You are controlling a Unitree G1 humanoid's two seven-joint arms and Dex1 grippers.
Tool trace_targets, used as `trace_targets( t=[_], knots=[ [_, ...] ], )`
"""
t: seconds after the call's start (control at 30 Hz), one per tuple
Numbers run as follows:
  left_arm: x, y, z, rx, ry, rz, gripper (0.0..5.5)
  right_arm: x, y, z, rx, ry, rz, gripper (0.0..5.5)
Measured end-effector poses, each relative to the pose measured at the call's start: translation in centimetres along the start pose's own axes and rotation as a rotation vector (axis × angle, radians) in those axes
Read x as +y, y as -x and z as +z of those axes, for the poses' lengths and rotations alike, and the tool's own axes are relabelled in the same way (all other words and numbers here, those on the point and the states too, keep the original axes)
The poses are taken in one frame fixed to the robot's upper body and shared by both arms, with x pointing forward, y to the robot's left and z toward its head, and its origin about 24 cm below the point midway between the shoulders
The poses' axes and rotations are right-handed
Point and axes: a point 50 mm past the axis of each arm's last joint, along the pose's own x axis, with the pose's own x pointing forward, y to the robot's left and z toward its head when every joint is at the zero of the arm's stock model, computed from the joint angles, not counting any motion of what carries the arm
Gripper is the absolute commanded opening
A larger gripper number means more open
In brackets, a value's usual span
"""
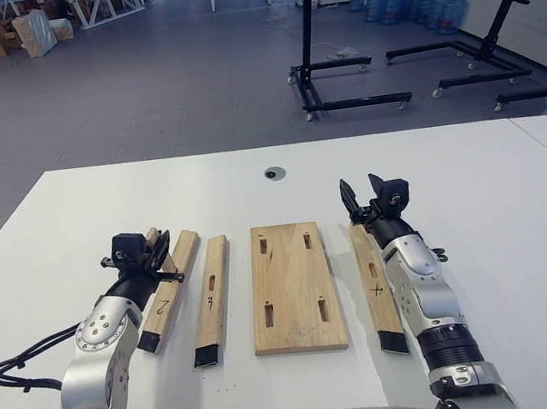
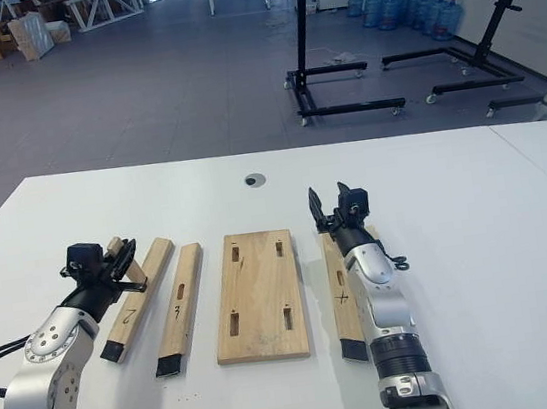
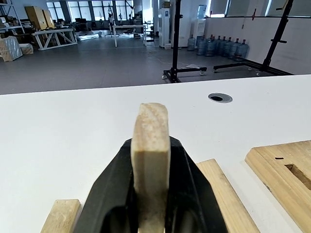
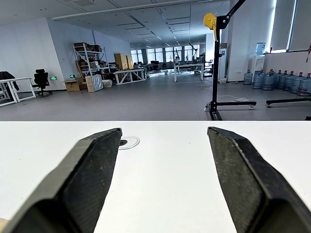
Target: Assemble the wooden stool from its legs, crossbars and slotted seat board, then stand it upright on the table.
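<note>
We are pinching a wooden piece point(image 3: 150, 141) in our left hand point(image 1: 161, 247), seat board point(image 1: 292, 285) lying at three o'clock, right hand point(image 1: 360, 188) spread.

Found the slotted seat board point(image 1: 293, 287) lying flat: pale wood, rectangular, long side running away from the robot, four small slots cut in it, two toward the far end and two toward the near end. Saw two legs to its left, flat and roughly parallel, each black-capped at the near end: the inner leg point(image 1: 212, 299) near the board, the outer leg point(image 1: 170, 297) slightly angled and marked with a handwritten figure. Noted a third leg point(image 1: 369, 262) flat just beside the board's right edge, marked with a cross, black cap nearest. Spotted a short wooden piece point(image 3: 151, 141), rounded at its tip, clamped edge-on in the left gripper point(image 1: 156, 248) over the outer leg's far end.
</note>
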Motion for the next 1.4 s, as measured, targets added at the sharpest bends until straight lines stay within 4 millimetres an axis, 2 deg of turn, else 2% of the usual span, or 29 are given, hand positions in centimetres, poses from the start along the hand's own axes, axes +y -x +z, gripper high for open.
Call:
trace_targets(
  t=[0.07,0.13,0.17,0.47,0.53,0.8,0.93,1.13,1.4],
  knots=[
    [-0.2,0.0,-0.1,0.005,0.008,-0.003,0.92,0.0,0.0,0.0,0.0,0.001,0.001,3.25],
    [-1.3,0.7,-4.0,0.19,0.067,-0.023,1.22,0.1,-0.1,0.1,-0.005,0.002,0.004,3.25],
    [-1.7,0.9,-4.3,0.184,0.076,-0.025,1.38,0.0,-0.2,0.1,-0.002,0.004,0.001,3.25],
    [-0.7,0.5,-2.8,0.064,0.05,0.053,2.56,0.3,-0.4,0.2,-0.006,0.009,0.012,3.25],
    [-0.7,0.5,-2.6,0.041,0.027,0.063,2.6,0.3,-0.4,0.2,-0.004,0.008,0.012,3.25],
    [-0.3,-0.5,1.3,-0.139,0.017,0.08,2.6,0.4,-0.4,-0.2,0.004,0.004,0.009,3.25],
    [-0.1,-0.9,4.5,-0.27,0.018,0.077,2.6,0.5,-0.6,0.0,-0.007,0.002,0.014,3.25],
    [1.3,-1.3,7.9,-0.411,0.095,0.104,2.6,0.6,-0.7,0.0,-0.01,0.002,0.014,3.25],
    [1.9,-2.1,10.5,-0.47,0.162,0.079,2.6,0.8,-0.9,-0.2,-0.004,-0.002,0.021,3.25]
  ],
)
